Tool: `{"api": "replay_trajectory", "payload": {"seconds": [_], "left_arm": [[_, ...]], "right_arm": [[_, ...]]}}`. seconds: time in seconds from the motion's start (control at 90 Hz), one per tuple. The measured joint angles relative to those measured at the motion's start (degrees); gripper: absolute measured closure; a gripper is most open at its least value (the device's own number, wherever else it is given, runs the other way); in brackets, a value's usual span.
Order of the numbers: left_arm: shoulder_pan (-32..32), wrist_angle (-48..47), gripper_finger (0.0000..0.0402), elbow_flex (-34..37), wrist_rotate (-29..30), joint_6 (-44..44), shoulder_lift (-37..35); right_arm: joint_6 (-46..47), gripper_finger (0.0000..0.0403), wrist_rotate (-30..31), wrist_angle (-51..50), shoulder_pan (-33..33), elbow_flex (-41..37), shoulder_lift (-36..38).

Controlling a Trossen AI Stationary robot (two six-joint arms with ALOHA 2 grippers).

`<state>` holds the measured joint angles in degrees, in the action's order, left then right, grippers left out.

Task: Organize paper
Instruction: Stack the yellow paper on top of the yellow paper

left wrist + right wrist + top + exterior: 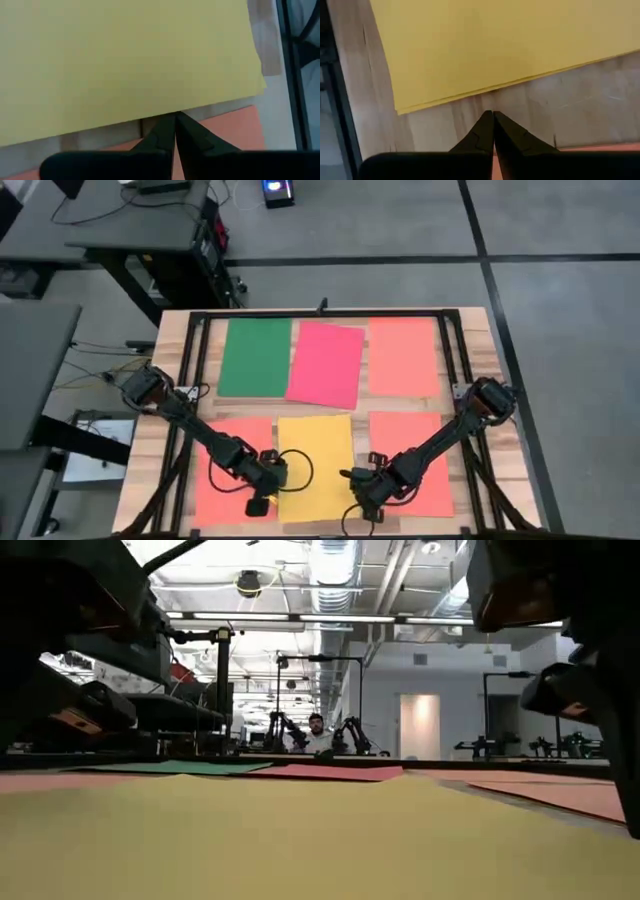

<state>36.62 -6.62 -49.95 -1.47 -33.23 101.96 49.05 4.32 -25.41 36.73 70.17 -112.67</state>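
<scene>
Yellow paper [300, 840] fills the low view's foreground, lying at the table's [170, 340] near middle between 2 orange sheets [232, 470] [412, 460]; green [255, 357], pink-red [326, 364] and orange [403, 356] sheets line the far row. Left gripper [175, 120] sits pinched together, holding nothing, at the yellow sheet's near left edge. Right gripper [493, 117] is likewise pressed together by its near right corner, seemingly just short of touching.

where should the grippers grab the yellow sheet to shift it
Probably by its near corners, one each side. The yellow sheet lies flat on the table, so only edges offer a hold. The left gripper and right gripper, both shut, sit by its side edges near the front. The right wrist view shows stacked edges, possibly several sheets, so sliding a fingertip under a corner seems safest.
</scene>
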Motion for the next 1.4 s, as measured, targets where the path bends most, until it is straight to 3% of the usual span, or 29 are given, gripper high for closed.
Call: {"api": "replay_trajectory", "payload": {"seconds": [0.433, 0.989, 1.4], "left_arm": [[-0.3, -1.3, 0.0401, 0.1, -0.5, -0.5, 0.1], [-0.3, -3.4, 0.0401, 0.1, -1.3, -0.5, 0.2], [-0.3, -7.6, 0.0402, 0.4, -1.2, -0.5, -3.9]], "right_arm": [[-0.8, 0.0403, -0.9, 5.5, -2.1, -1.0, -0.2], [0.4, 0.0403, -2.5, 2.1, -2.3, -0.8, -0.1], [0.5, 0.0403, -2.9, -0.7, -2.3, -0.9, 0.7]]}}
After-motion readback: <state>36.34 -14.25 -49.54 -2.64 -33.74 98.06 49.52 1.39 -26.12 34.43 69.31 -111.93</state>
